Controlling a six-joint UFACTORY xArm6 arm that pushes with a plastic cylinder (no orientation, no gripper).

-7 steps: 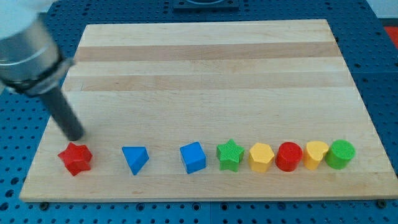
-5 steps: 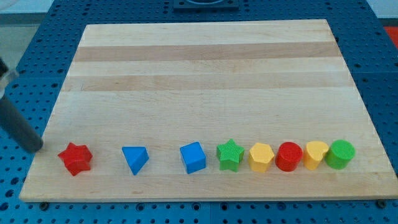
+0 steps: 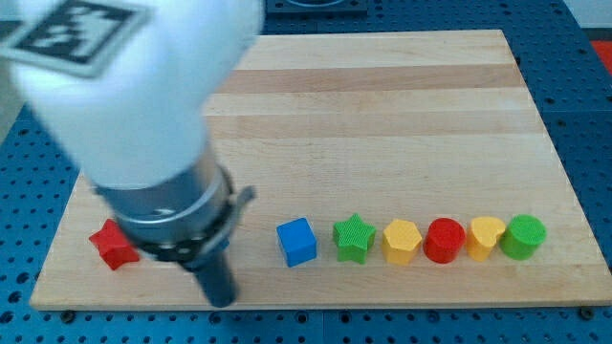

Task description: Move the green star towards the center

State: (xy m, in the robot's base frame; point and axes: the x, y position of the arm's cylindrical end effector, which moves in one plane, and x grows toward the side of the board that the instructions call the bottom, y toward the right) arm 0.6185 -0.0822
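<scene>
The green star (image 3: 354,238) lies in a row of blocks along the view's bottom edge of the wooden board (image 3: 382,115), between the blue cube (image 3: 296,242) on its left and a yellow block (image 3: 402,242) on its right. My arm fills the view's left side, large and blurred. My tip (image 3: 222,300) is near the board's bottom edge, well left of the blue cube and the green star. The arm hides the blue triangular block.
Right of the yellow block stand a red cylinder (image 3: 444,240), another yellow block (image 3: 487,237) and a green cylinder (image 3: 523,236). A red star (image 3: 111,246) lies at the bottom left, partly behind the arm.
My arm has swung from the far left edge to the right and down. It now looms over the board's left side and covers the blue triangular block. The blocks have not moved.
</scene>
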